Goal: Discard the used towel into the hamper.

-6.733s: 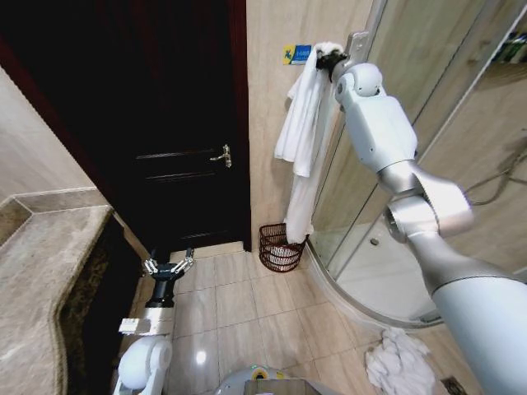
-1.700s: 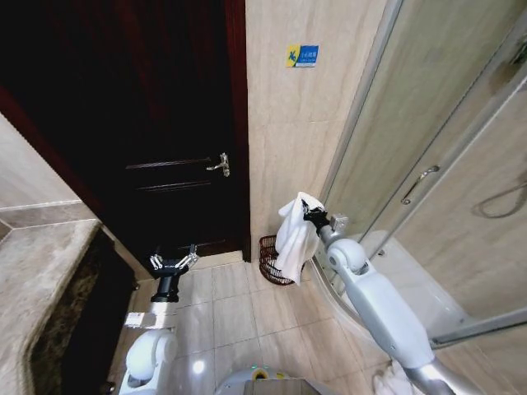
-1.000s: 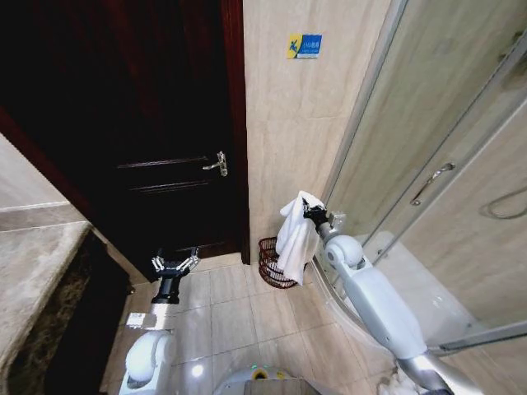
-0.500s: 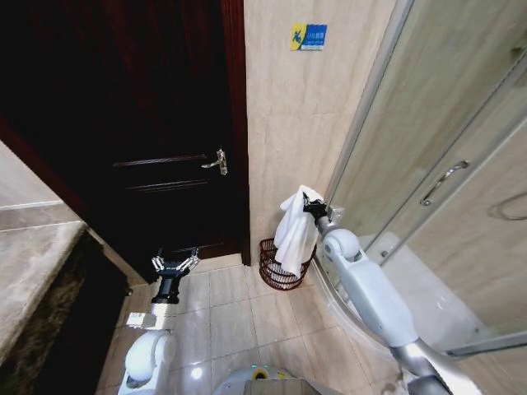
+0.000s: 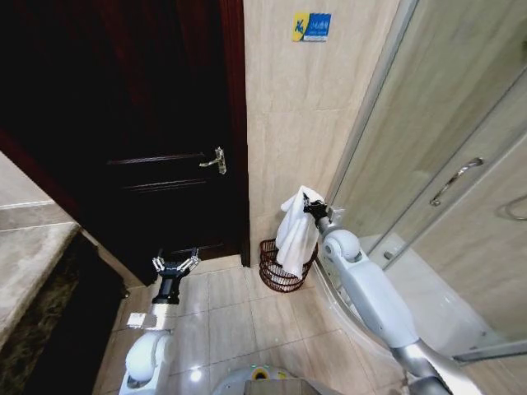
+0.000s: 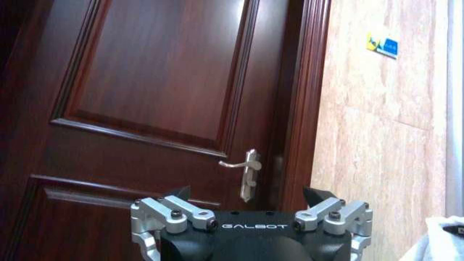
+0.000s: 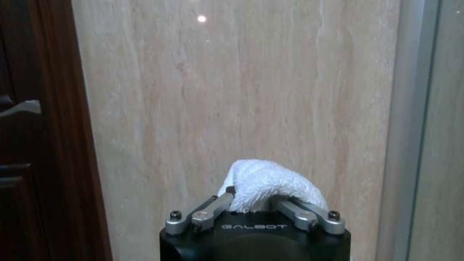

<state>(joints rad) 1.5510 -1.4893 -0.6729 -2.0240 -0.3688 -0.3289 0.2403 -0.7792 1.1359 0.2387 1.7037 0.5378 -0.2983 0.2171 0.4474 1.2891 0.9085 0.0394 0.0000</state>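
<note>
A white towel (image 5: pixel 296 233) hangs from my right gripper (image 5: pixel 311 205), which is shut on its top fold. The cloth drapes down over the hamper (image 5: pixel 282 265), a small reddish-brown wire basket on the floor against the tiled wall. In the right wrist view the towel (image 7: pixel 267 187) bulges out between the closed fingers (image 7: pixel 212 209), facing the beige wall. My left gripper (image 5: pixel 174 267) hovers low over the floor before the dark door, open and holding nothing. The left wrist view shows its finger bases (image 6: pixel 171 210) spread apart.
A dark wooden door (image 5: pixel 156 123) with a metal handle (image 5: pixel 216 159) fills the left. The glass shower enclosure (image 5: pixel 445 164) curves along the right, close beside my right arm. A stone counter edge (image 5: pixel 29 271) juts in at the far left. Tiled floor lies open between the arms.
The right gripper carried the towel down from high on the wall to just above the hamper. In the last second the view shifted and the towel stayed over the basket. The left arm stayed put.
</note>
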